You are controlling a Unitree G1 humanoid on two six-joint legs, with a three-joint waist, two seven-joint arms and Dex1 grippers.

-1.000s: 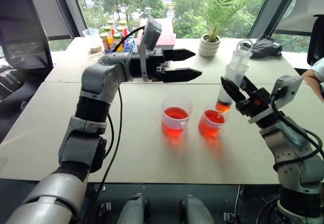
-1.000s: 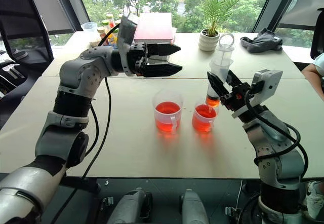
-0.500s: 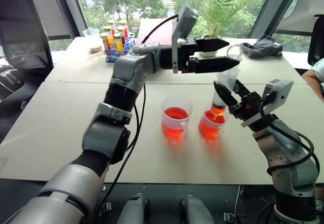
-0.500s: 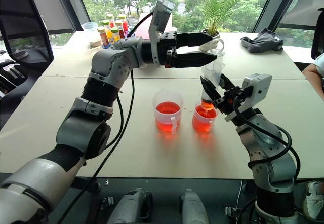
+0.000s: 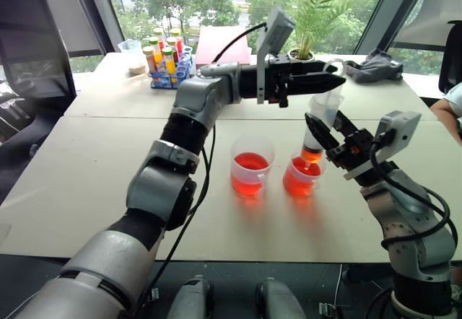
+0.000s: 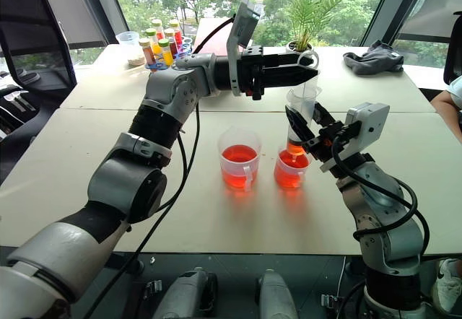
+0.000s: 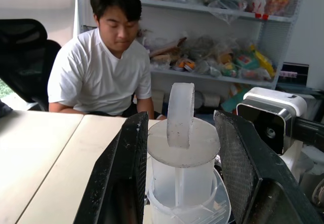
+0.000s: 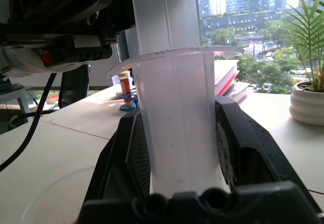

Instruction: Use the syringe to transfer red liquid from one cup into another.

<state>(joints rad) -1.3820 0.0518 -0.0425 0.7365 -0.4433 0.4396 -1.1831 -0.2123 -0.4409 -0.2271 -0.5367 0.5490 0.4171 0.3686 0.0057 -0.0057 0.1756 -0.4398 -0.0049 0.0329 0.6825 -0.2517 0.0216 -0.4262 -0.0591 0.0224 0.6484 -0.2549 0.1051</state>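
**Inspector A:** Well, starting at the left: a rack of capped tubes [image 5: 164,60] stands at the far side of the table [image 5: 86,167]. Nearer, the taller cup [image 5: 250,166] holds red liquid [image 5: 250,163].

**Inspector B:** And the left gripper [image 7: 178,148]?

**Inspector A:** It reaches across to the right, above the cups. Its fingers [image 7: 124,173] stand partly apart, one on each side of the plunger top of the syringe [image 6: 299,117]; contact cannot be confirmed.

**Inspector B:** The syringe's position?

**Inspector A:** Upright, tip over the shorter cup [image 5: 302,175], which stands just right of the taller one and also holds red liquid. The right gripper [image 8: 177,153] is clamped on the barrel.

**Inspector B:** Anything further right?

**Inspector A:** A potted plant [image 5: 303,59] and a dark cloth [image 5: 375,65], far side.
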